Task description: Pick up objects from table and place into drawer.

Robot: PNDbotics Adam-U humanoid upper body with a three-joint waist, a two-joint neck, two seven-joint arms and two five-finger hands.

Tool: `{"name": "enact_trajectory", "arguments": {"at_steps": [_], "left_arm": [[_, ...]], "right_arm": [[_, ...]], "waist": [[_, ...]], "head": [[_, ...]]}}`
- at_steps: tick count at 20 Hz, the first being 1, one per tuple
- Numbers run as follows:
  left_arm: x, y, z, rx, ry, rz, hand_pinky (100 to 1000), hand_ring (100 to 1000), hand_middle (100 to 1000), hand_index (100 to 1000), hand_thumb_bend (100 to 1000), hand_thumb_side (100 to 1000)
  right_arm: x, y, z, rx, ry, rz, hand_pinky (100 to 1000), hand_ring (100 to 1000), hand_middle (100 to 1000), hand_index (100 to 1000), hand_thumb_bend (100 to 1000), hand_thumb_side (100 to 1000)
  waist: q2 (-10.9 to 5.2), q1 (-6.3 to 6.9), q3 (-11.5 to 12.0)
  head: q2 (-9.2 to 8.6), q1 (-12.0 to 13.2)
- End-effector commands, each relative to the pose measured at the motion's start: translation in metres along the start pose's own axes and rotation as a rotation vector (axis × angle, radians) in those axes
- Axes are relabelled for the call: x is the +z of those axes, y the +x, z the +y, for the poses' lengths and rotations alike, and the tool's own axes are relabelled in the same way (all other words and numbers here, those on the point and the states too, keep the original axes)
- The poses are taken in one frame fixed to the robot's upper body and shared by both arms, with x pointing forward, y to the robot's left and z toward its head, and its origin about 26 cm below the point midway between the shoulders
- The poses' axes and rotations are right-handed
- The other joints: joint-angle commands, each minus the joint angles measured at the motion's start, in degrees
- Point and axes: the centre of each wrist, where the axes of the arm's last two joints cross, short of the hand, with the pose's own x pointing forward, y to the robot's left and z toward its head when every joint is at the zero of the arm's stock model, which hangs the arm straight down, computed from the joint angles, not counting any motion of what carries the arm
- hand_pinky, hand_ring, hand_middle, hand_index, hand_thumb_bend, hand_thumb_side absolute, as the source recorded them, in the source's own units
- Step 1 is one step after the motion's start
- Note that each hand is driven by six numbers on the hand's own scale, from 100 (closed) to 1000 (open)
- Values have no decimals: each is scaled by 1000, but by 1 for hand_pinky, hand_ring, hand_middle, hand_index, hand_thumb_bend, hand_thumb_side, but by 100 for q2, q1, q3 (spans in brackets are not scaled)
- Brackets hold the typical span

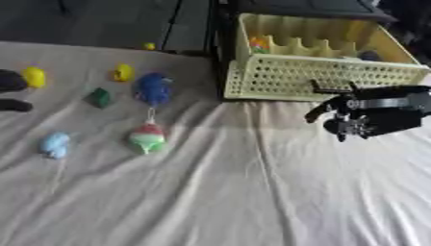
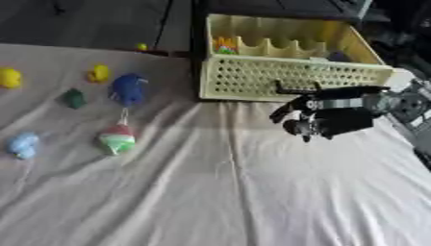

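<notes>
A pale yellow perforated drawer (image 1: 320,77) stands open at the back right. Inside it lie an orange-and-green thing (image 1: 259,44) and a dark bluish thing (image 1: 368,55). My right hand (image 1: 370,120) hovers just in front of the drawer's front wall, fingers relaxed and drooping, holding nothing. On the cloth at left lie a blue toy (image 1: 153,88), a red, white and green toy (image 1: 147,137), a light blue toy (image 1: 55,144), a small green piece (image 1: 100,97) and two yellow toys (image 1: 33,77) (image 1: 124,72). My left hand (image 1: 10,81) shows only at the left edge, beside the yellow toy.
A wrinkled white cloth (image 1: 252,192) covers the table. A tiny yellow thing (image 1: 149,46) sits on the floor beyond the table's far edge. Dark furniture (image 1: 101,19) lies behind the table and the drawer.
</notes>
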Motion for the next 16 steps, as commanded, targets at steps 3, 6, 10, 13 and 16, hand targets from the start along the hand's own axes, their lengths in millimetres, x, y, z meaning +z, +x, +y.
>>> {"name": "enact_trajectory", "arguments": {"at_steps": [3,6,10,13,16], "left_arm": [[-4,7,0,2,-5,-30,640,738,667,958,100,956],[-4,7,0,2,-3,-32,641,738,667,958,100,957],[-4,7,0,3,-4,-31,640,737,666,958,100,959],[-5,7,-1,4,-8,-32,640,737,666,958,100,961],[-5,7,-2,7,-12,-31,641,737,666,958,100,961]], "right_arm": [[15,-7,-15,25,-40,49,333,564,891,983,100,1000],[16,-12,-14,15,-42,60,333,563,890,979,100,1000],[14,-14,-13,1,-31,51,329,554,885,974,100,1000],[12,-11,-16,4,-24,30,328,548,881,973,100,1000],[12,-7,-20,7,-24,13,329,549,881,973,100,1000]], "waist": [[-78,-8,7],[-47,-22,27],[0,-30,50],[20,-35,56],[28,-41,63]], "head": [[-140,-31],[-184,-43],[-224,-61],[-234,-71],[-240,-81]]}}
